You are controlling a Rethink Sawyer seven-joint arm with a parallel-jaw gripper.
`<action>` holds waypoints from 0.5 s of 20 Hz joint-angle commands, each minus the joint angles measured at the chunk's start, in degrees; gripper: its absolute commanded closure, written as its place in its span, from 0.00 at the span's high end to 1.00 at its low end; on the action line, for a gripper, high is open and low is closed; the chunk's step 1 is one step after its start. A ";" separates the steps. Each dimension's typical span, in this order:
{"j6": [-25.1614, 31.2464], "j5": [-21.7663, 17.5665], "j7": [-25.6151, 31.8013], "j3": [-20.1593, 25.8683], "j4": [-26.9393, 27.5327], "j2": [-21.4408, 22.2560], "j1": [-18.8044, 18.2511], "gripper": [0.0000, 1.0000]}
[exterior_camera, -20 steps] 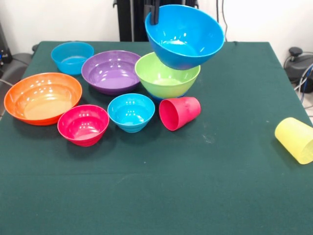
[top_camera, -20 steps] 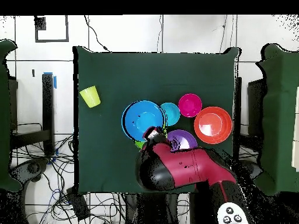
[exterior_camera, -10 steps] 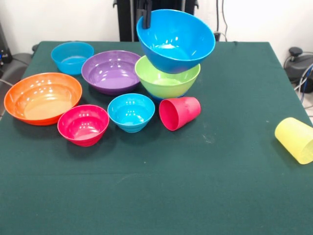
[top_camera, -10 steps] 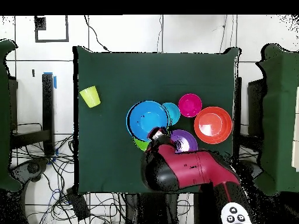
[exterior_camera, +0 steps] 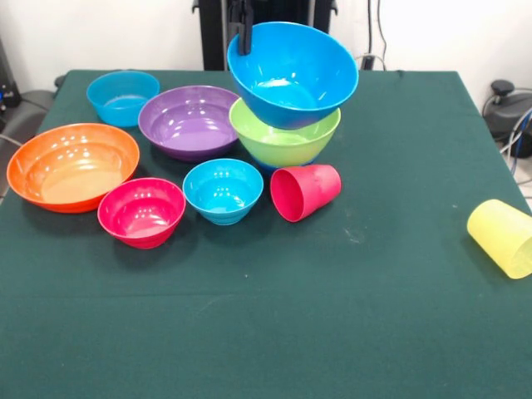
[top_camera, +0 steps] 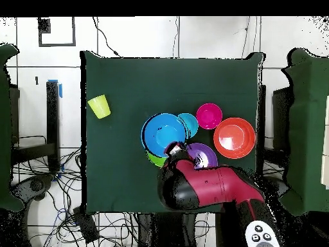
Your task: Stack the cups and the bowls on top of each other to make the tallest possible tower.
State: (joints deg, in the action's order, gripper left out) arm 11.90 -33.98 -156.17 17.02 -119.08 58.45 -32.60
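Note:
My gripper (exterior_camera: pixel 240 35) is shut on the far left rim of a large bright blue bowl (exterior_camera: pixel 293 79), which hangs slightly tilted just over the lime green bowl (exterior_camera: pixel 283 140); I cannot tell whether the two touch. Seen from overhead, the gripper (top_camera: pixel 173 149) and the blue bowl (top_camera: pixel 164 132) cover most of the green bowl (top_camera: pixel 154 159). A red-pink cup (exterior_camera: pixel 306 191) lies on its side in front of the green bowl. Far to the right, a yellow cup (exterior_camera: pixel 502 237) lies on its side too.
Left of the green bowl stand a purple bowl (exterior_camera: pixel 189 121), a small blue bowl (exterior_camera: pixel 123 96), a big orange bowl (exterior_camera: pixel 71 165), a pink-red bowl (exterior_camera: pixel 141 212) and a cyan bowl (exterior_camera: pixel 223 190). The green cloth covers the table (exterior_camera: pixel 349 332).
The gripper has carried the blue bowl left and down in the front view, still above the green bowl, and the bowl hangs more level.

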 commanded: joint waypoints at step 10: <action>-3.64 -2.24 0.30 -1.28 2.38 -3.66 1.42 0.00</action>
State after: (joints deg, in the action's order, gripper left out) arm 11.89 -33.98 -156.17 16.07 -119.05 57.05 -32.50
